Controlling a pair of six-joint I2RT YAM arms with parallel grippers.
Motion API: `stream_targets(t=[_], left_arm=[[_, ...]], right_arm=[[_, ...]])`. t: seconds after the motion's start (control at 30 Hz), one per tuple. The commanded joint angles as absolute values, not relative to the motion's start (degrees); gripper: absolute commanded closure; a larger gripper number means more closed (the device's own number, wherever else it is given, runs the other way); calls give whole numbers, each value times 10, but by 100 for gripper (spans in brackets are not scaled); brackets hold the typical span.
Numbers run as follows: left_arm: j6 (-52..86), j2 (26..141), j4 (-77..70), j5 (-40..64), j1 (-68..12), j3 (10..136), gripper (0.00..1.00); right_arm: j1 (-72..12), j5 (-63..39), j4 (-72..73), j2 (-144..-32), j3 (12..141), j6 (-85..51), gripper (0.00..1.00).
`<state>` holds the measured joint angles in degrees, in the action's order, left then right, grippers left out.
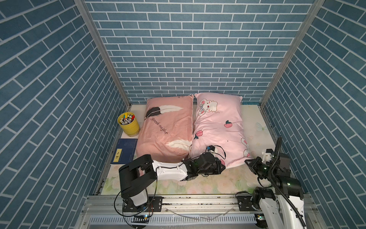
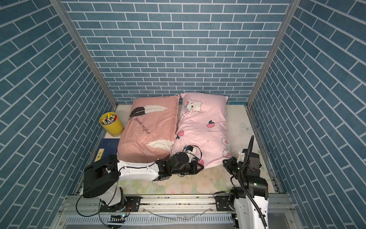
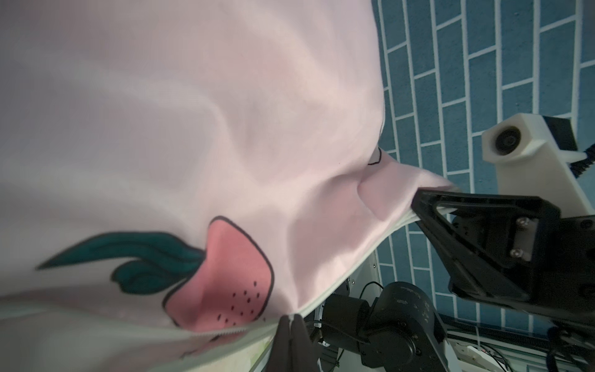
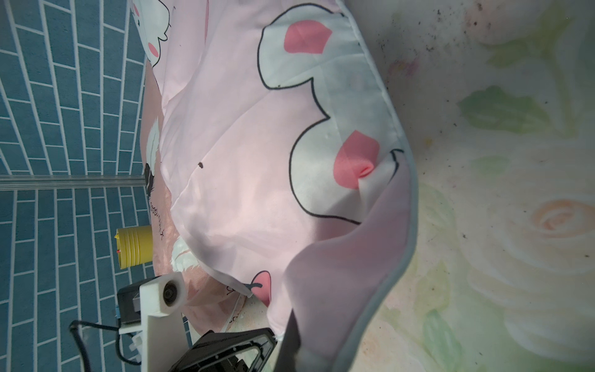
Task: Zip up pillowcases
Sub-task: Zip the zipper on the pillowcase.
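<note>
- Salmon-pink pillowcase (image 1: 164, 126): laid at left, touching the light-pink pillowcase (image 1: 217, 126); not gripped.
- Left gripper (image 3: 291, 325): pinched shut on the zipper (image 3: 225, 331) at the light-pink case's near edge. The slider is best drawn straight along the teeth.
- Right gripper (image 1: 248, 161): clamped on that case's near right corner. The seam is best held taut.

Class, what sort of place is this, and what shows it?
Likely a staged robot test booth: blue brick-print wall panels, a floral-print tabletop, and a salmon-pink feather-print pillowcase beside a light-pink bunny-print pillowcase.
</note>
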<state>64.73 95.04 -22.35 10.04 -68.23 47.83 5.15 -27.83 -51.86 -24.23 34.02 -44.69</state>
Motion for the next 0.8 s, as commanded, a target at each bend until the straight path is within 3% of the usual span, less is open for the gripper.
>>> stream_targets(t=[0.0, 0.77], left_arm=[[615, 927, -165, 81, -679, 464, 100], [593, 898, -76, 23, -678, 432, 100]], right_arm=[[58, -250, -505, -248, 368, -424, 100], [77, -258, -479, -275, 373, -412, 100]])
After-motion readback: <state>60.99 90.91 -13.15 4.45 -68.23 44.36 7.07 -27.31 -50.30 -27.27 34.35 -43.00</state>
